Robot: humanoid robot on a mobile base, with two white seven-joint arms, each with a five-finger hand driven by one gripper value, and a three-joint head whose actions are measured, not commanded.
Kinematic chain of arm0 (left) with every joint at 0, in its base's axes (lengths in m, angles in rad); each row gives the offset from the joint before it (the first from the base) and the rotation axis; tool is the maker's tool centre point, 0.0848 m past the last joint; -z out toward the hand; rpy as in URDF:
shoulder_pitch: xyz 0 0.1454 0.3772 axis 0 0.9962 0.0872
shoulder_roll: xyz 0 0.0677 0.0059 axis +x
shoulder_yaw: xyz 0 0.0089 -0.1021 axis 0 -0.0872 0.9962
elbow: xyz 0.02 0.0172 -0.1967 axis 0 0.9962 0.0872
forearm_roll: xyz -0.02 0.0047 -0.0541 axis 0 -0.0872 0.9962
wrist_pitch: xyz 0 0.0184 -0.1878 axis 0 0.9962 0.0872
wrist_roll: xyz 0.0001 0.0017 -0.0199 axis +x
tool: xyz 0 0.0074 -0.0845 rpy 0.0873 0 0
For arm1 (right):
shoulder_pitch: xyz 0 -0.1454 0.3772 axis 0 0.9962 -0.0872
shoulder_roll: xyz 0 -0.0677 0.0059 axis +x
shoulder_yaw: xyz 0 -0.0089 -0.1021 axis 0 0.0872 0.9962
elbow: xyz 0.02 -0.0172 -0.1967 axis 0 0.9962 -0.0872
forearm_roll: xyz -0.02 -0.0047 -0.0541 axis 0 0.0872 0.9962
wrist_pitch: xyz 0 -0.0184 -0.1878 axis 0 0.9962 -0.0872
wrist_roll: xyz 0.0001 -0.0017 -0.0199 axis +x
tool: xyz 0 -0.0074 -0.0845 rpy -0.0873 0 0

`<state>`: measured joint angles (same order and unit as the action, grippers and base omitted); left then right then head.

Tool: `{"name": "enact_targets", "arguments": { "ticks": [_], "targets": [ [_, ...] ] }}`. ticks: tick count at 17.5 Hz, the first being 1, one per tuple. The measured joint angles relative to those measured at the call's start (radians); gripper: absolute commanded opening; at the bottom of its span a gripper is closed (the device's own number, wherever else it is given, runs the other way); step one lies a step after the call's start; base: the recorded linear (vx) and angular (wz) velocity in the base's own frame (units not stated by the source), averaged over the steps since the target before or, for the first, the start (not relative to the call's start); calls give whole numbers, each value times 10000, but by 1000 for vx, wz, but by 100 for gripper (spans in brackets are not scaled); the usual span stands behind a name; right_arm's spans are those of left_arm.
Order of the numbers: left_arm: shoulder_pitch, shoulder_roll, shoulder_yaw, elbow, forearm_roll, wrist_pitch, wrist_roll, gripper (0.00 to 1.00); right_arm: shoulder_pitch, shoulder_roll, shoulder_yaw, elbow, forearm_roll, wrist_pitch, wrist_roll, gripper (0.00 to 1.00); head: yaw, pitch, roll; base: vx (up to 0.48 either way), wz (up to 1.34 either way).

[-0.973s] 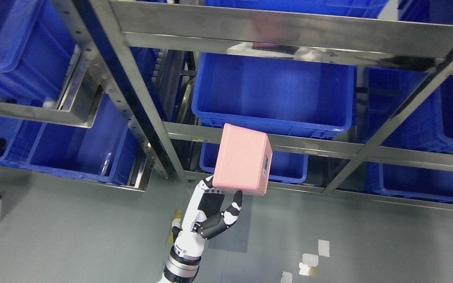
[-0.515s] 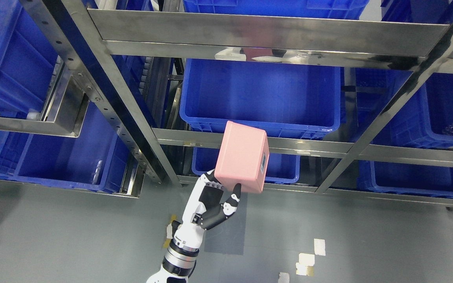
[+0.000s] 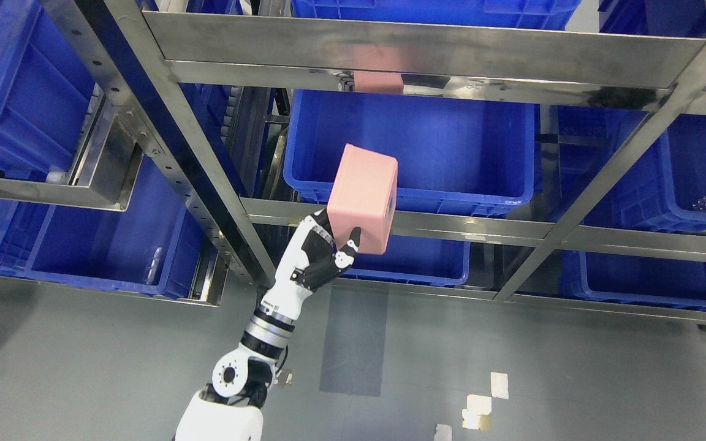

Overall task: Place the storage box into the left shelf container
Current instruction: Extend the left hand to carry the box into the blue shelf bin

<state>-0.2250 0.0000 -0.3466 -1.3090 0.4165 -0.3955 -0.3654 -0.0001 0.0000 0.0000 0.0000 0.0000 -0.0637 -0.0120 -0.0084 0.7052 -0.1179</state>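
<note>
A pink storage box point(image 3: 363, 197) is held up in front of the metal shelf rail point(image 3: 451, 223), with my left hand point(image 3: 322, 251) shut on its lower left corner, thumb against the near face. The box overlaps the front rim of the big blue container point(image 3: 439, 147) on the middle shelf level. The left arm rises from the bottom edge left of the middle. A pink reflection shows on the upper steel beam point(image 3: 377, 81). The right arm is out of view.
Steel uprights point(image 3: 163, 141) and cross beams frame the shelf bays. More blue containers sit at the left point(image 3: 108, 245), the right point(image 3: 696, 184) and on the lower level point(image 3: 414, 260). Grey floor with tape marks point(image 3: 482, 404) lies below.
The left hand has moved the pink box forward and slightly down, to the front rim of the middle blue container. The arm has stretched out further.
</note>
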Motion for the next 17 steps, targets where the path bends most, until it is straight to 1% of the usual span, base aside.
{"name": "enact_targets", "arguments": {
  "ticks": [4,11,13,15,17],
  "targets": [
    [-1186,0,111,1067,476,679,-24,6,0,0,0,0,0,0,-11,100,0,0,0,0,0],
    [-3609,0,236,3458,1676,1008,-24,6,1,0,0,0,0,0,-16,100,0,-2,0,0,0],
    [-4159,0,252,4156,1892,1385,-24,6,1,0,0,0,0,0,-24,100,0,-2,0,0,0],
    [-4544,0,267,4763,2034,1870,-24,6,1,0,0,0,0,0,-54,100,0,-1,0,0,0],
    [-4809,0,274,5192,2111,2132,-24,6,1,0,0,0,0,0,-66,100,0,-2,0,0,0]
  ]
}}
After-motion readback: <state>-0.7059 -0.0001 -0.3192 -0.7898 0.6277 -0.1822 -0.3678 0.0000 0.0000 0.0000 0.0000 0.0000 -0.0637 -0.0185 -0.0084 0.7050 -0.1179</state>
